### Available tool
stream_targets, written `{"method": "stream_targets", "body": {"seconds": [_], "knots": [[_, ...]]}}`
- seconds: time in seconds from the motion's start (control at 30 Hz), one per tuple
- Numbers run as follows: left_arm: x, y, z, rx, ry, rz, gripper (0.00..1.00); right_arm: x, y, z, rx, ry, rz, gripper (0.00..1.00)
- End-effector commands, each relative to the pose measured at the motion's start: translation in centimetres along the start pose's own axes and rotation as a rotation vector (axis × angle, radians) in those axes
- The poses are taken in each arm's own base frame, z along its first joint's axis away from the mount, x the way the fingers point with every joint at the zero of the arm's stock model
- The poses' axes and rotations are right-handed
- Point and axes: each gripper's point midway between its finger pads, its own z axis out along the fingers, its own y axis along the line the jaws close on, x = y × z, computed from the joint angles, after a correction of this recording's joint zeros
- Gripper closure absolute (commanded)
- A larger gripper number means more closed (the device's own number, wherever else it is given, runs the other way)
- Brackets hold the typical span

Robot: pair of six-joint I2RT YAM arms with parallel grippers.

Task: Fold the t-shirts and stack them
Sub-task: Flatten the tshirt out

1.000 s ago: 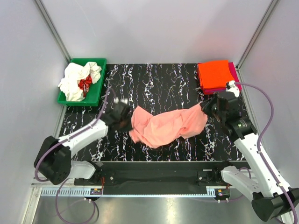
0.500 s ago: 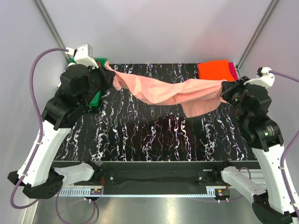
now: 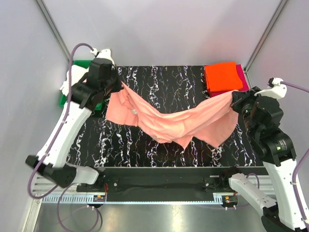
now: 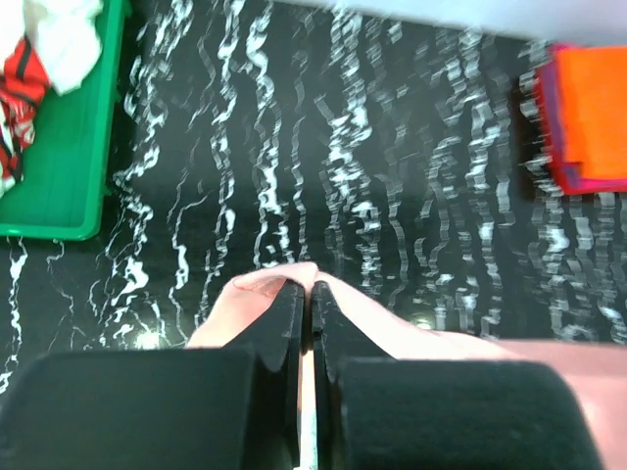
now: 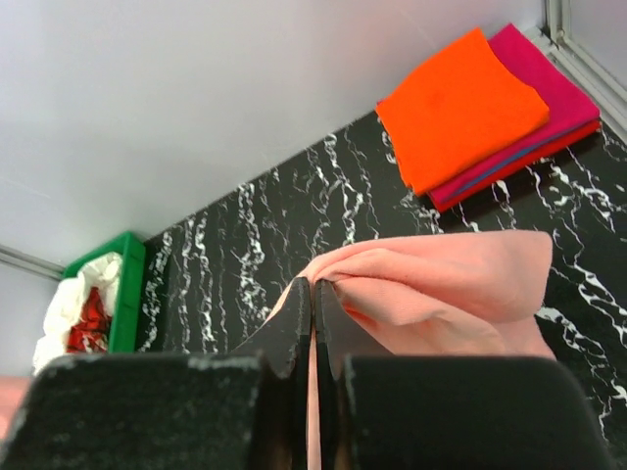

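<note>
The salmon-pink t-shirt (image 3: 174,123) hangs stretched in the air between both grippers, sagging in the middle above the black marbled table (image 3: 159,79). My left gripper (image 3: 119,85) is shut on its left end, held high near the bin; the cloth (image 4: 431,343) shows pinched at the fingertips (image 4: 306,294). My right gripper (image 3: 233,96) is shut on the right end; the cloth (image 5: 460,284) folds over its fingertips (image 5: 314,291). A folded bright orange t-shirt (image 3: 221,76) lies on a folded magenta one (image 3: 241,77) at the back right corner. White and red t-shirts (image 4: 39,49) lie crumpled in the bin.
The green plastic bin (image 3: 99,104) stands at the back left, mostly hidden by my left arm in the top view; it shows in the left wrist view (image 4: 59,176). Grey walls enclose the table on three sides.
Both grippers have lifted the salmon-pink t-shirt off the table and pulled it apart. In the last half second the cloth has dropped lower and swung toward the front.
</note>
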Motion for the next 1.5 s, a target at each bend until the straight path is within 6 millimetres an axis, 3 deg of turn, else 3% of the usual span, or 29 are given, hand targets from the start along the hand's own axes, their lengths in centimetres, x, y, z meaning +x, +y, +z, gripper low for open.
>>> {"method": "stream_targets", "body": {"seconds": [0.0,0.03,0.1,0.13,0.17,0.23,0.27,0.33,0.4,0.43,0.47,0.53,0.6,0.63,0.67,0.8,0.83,0.9,0.93,1.13,1.23,1.3,1.4,1.47], "knots": [[1.7,0.4,4.9,0.008,0.088,0.012,1.0,2.8,-1.2,1.5,0.041,0.053,-0.027,1.0],[2.5,0.5,6.2,0.009,0.121,0.029,1.0,5.1,-1.9,2.3,0.06,0.102,-0.024,1.0],[4.8,1.0,10.3,0.0,0.216,0.046,1.0,7.8,-2.2,3.4,0.052,0.152,-0.012,1.0],[5.4,1.2,11.8,0.003,0.246,0.052,1.0,10.7,-3.4,4.1,0.082,0.206,-0.003,1.0],[7.1,0.5,14.7,0.044,0.321,0.043,1.0,12.0,-3.6,4.9,0.09,0.221,0.007,1.0],[7.6,0.9,17.8,0.077,0.374,0.011,1.0,15.8,-5.0,5.7,0.12,0.292,0.022,1.0],[7.6,0.6,20.6,0.089,0.392,0.001,1.0,16.7,-5.0,6.2,0.117,0.303,0.032,1.0],[5.6,0.0,23.1,0.122,0.367,-0.029,1.0,18.5,-5.7,6.7,0.138,0.345,0.028,1.0],[3.9,0.4,23.0,0.091,0.353,-0.028,1.0,18.5,-5.5,7.2,0.141,0.348,0.013,1.0],[2.9,0.6,22.9,0.072,0.332,-0.024,1.0,17.5,-4.9,7.4,0.125,0.33,-0.003,1.0],[1.0,0.8,22.0,0.05,0.287,-0.017,1.0,17.0,-4.8,7.5,0.126,0.319,-0.013,1.0],[-0.5,0.8,19.7,0.042,0.249,-0.007,1.0,15.2,-4.0,7.6,0.111,0.276,-0.024,1.0],[-0.7,1.2,18.0,0.029,0.239,-0.005,1.0,14.6,-3.6,7.4,0.097,0.267,-0.027,1.0],[-1.9,1.0,15.5,0.041,0.203,0.002,1.0,14.4,-3.6,7.2,0.094,0.265,-0.024,1.0],[-0.4,1.6,15.1,0.026,0.239,0.011,1.0,14.1,-3.6,6.6,0.087,0.265,-0.024,1.0],[0.0,1.9,9.5,0.041,0.206,0.037,1.0,13.1,-3.7,4.3,0.055,0.259,-0.007,1.0],[-0.3,2.1,7.0,0.052,0.174,0.037,1.0,12.8,-3.8,3.5,0.052,0.263,-0.013,1.0],[-0.9,2.7,4.4,0.03,0.12,0.038,1.0,10.7,-3.5,1.7,0.022,0.217,0.002,1.0],[-1.4,2.8,2.0,0.041,0.075,0.038,1.0,10.1,-3.5,1.0,0.015,0.205,0.006,1.0],[-2.9,3.0,-6.6,0.1,-0.092,0.016,1.0,6.5,-2.2,-3.6,-0.114,0.127,0.077,1.0],[-3.6,3.4,-8.9,0.096,-0.142,0.012,1.0,5.1,-1.6,-4.5,-0.146,0.096,0.102,1.0],[-4.0,4.0,-8.9,0.065,-0.157,0.018,1.0,4.8,-1.4,-4.3,-0.143,0.087,0.102,1.0],[-4.5,4.0,-7.1,0.045,-0.151,0.056,1.0,5.5,-1.9,-2.4,-0.087,0.09,0.08,1.0],[-4.3,3.6,-3.9,0.044,-0.102,0.077,1.0,6.1,-2.0,-0.3,-0.045,0.088,0.068,1.0]]}}
